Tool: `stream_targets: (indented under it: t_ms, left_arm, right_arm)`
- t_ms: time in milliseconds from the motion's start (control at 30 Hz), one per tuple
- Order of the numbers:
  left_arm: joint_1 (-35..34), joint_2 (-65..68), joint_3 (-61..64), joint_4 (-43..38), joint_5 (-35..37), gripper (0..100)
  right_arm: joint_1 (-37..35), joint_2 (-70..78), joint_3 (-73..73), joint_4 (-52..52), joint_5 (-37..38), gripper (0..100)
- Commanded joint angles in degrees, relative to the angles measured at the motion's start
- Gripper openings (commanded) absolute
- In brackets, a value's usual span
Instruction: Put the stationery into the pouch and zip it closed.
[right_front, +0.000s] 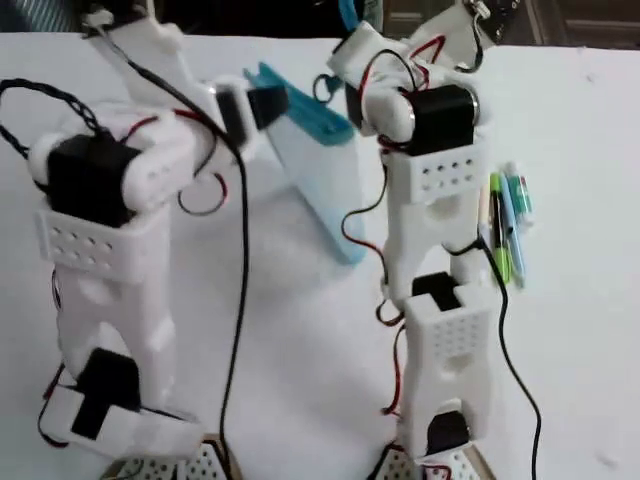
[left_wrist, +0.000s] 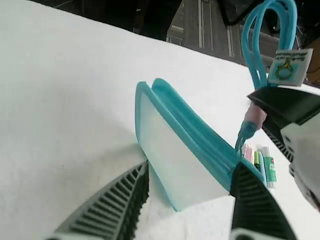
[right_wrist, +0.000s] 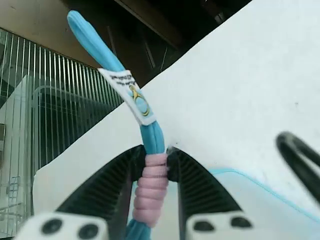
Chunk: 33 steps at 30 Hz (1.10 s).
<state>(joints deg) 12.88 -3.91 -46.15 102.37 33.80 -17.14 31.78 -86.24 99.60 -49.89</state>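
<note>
Pouch: Your pouch (right_front: 320, 165) is a flat, frosted translucent sleeve with a teal rim. It stands tilted on one long edge on the table (right_front: 300, 330).
Table: A white surface with a soft, slightly grainy look.
Stationery: A bundle of pens (right_front: 505, 225), green, blue and pale, lies side by side on the table beside your right arm's forearm, apart from the pouch.
Pull loop: A smooth blue cord loop (right_wrist: 107, 50) rises from the pouch's end. A ribbed pink collar (right_wrist: 150, 190) is wound around its lower part.
Left gripper: Your left gripper (left_wrist: 191, 172) has its ridged dark fingers spread wide, with the pouch's lower corner between them. You cannot tell whether they press it.
Right gripper: Your right gripper (right_wrist: 156, 157) is raised above the pouch's end and pinches the cord just at the top of the pink collar.
Label: A small white tag (right_wrist: 132, 95) hangs on the loop, bearing a round emblem. Its print is too small to read.
</note>
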Motion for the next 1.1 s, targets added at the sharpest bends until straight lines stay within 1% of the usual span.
stream_targets:
  t_ms: [0,67,167,233,333,433,567,667,800,933,1067]
  left_arm:
    - [1.98,-4.09,2.55,-0.09,2.46,28]
    - [4.88,-5.14,2.46,-0.26,2.9,28]
    - [8.57,-4.79,2.81,-0.62,2.9,28]
    - [9.89,-2.86,2.9,-0.62,3.16,28]
    - [9.54,1.45,2.55,-1.23,3.6,28]
    - [8.57,4.18,2.46,-1.32,6.51,28]
    - [8.22,5.14,2.46,-1.85,8.7,28]
    - [8.22,5.49,-0.18,-1.58,10.37,28]
    - [8.57,5.41,-5.1,-0.18,11.43,28]
    - [8.66,6.2,-5.36,-0.44,12.22,28]
    - [8.75,9.8,-5.63,-0.44,12.66,28]
  right_arm:
    - [1.8,-3.03,-0.18,0.66,0.18,1.7]
    - [2.68,-3.03,-0.18,1.36,0.09,1.7]
    - [4.0,-2.15,-0.18,1.54,-2.64,1.7]
    - [4.53,-1.19,-0.35,1.54,-3.43,1.7]
    - [4.88,0.22,-0.35,1.54,-3.43,1.7]
    - [4.97,1.01,-0.79,1.54,-3.43,1.7]
    - [5.05,0.92,-0.79,1.54,-3.34,1.7]
    - [5.05,0.92,-0.79,1.45,-3.34,1.7]
    - [5.05,1.01,-0.79,1.45,-3.34,1.7]
    - [5.05,1.01,-0.79,1.36,-3.43,1.7]
    - [5.05,0.92,-0.79,1.36,-3.43,1.7]
